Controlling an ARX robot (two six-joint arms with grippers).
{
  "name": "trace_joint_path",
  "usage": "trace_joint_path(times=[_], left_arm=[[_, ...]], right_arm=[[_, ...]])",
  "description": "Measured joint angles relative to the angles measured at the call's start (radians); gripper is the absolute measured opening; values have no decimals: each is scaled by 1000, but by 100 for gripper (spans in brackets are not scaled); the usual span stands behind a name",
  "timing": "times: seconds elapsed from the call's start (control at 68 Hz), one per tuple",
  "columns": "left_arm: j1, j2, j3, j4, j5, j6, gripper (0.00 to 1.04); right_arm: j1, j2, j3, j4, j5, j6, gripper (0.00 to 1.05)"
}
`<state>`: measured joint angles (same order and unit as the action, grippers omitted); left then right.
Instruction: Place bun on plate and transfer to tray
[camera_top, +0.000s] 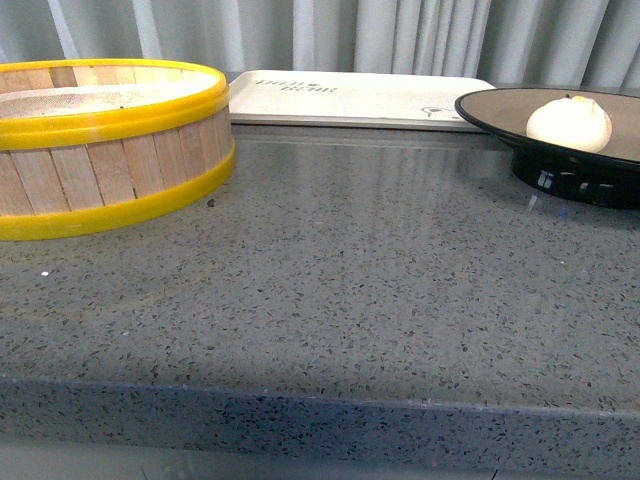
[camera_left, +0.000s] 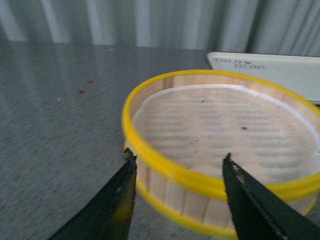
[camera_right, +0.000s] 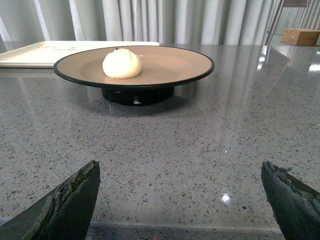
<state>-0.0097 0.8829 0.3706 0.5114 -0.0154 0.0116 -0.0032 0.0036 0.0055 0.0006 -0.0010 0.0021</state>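
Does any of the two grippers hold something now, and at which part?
Nothing is held. The left gripper is open near the steamer basket, the right gripper open facing the plate with the bun.

Bare tabletop (camera_top: 360, 290) stretches in front of the plate (camera_top: 497, 108), open right up to its black foot. Left of the plate, well apart, the tall steamer basket (camera_top: 100, 160) stands out of the way; behind the plate, leftward, the low tray (camera_top: 350, 100) lies flat.
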Motion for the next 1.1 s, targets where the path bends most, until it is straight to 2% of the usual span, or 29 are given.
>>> trace_joint_path(times=[0.265,1.103], left_arm=[[8,-153,-159,0,16,-10,4],[8,-503,-343,-162,15,-14,4]], right_arm=[[0,0,0,0,0,0,96],[0,0,0,0,0,0,96]])
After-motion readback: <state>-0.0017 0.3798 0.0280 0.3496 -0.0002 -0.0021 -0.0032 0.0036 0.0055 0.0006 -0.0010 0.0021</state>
